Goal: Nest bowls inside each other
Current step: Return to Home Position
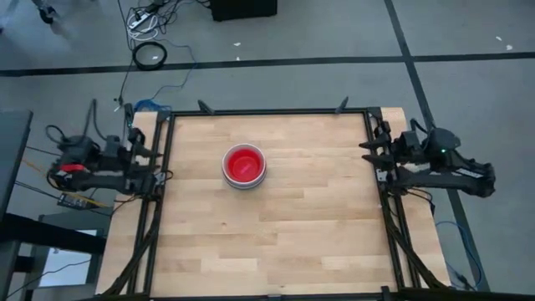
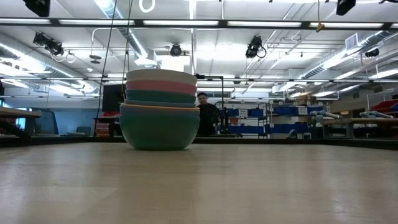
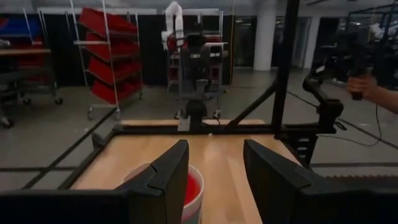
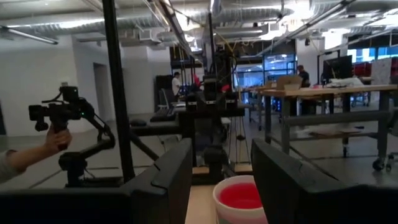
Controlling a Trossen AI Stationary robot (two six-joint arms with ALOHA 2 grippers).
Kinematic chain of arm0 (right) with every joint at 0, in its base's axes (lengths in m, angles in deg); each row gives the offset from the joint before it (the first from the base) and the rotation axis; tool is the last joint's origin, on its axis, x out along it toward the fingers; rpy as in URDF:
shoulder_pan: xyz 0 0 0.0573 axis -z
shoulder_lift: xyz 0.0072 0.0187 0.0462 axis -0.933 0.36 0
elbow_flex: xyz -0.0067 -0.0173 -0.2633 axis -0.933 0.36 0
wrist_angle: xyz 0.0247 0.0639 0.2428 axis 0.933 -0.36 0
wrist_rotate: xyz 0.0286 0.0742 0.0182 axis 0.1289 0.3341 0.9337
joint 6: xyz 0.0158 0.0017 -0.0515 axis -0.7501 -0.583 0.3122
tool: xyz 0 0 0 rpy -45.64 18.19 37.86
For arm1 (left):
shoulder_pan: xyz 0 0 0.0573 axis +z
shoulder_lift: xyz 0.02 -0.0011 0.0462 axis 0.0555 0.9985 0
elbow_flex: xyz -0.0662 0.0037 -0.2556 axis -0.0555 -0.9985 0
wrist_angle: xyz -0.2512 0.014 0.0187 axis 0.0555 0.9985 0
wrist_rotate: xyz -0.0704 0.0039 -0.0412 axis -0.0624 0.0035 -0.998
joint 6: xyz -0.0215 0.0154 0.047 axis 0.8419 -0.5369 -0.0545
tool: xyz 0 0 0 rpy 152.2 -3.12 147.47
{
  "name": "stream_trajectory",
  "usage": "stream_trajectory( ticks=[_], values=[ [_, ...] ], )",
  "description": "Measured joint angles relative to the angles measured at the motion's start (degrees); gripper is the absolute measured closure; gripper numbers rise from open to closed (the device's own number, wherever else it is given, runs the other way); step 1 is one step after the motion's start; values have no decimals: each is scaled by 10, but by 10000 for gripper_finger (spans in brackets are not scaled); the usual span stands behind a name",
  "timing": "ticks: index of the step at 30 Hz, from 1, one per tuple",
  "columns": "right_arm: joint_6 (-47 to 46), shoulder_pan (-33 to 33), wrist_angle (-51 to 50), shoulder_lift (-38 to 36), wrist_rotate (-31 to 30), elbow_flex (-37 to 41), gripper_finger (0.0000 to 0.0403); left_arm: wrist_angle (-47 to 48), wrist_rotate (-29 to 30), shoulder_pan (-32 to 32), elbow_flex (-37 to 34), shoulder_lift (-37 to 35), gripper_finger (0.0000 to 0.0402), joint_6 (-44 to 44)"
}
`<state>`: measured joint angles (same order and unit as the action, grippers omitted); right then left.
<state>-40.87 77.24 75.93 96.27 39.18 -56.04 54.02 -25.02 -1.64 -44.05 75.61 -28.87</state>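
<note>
The bowls point(image 1: 244, 166) stand nested in one stack on the wooden table, a little left of its middle and toward the far side. From above, a red bowl shows inside a white rim. In the low view the stack point(image 2: 160, 109) rests on a teal bowl's base, with blue, pink and white rims above. My left gripper point(image 3: 214, 180) hangs open at the table's left edge point(image 1: 159, 163), pointing level toward the stack point(image 3: 189, 190). My right gripper point(image 4: 221, 180) hangs open at the right edge point(image 1: 368, 152), also facing the stack point(image 4: 239, 198). Neither gripper holds anything.
A black frame point(image 1: 267, 111) runs round the tabletop, with upright posts near each arm. A person's hand point(image 3: 373, 90) grips a handle on a jointed stand beyond the table's right side; the right wrist view shows a hand point(image 4: 53, 140) on a like handle.
</note>
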Motion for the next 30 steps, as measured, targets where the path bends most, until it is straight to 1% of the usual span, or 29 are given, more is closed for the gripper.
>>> stream_trajectory(
  ticks=[7,12,18,22,25,30],
  values=[
    [-2,0,7,-11,1,39,248,-95,-1,0,-107,0,239,22],
    [-6,0,32,-11,3,74,248,-174,0,0,-148,0,240,28],
    [-7,0,110,-11,2,141,248,-234,2,0,-209,0,240,39],
    [-17,0,159,-11,2,184,248,-295,5,0,-262,0,240,41],
    [-27,0,166,-11,1,202,248,-337,5,0,-297,0,240,30],
    [-31,0,172,-11,0,220,248,-378,10,0,-355,0,240,26]
  ],
)
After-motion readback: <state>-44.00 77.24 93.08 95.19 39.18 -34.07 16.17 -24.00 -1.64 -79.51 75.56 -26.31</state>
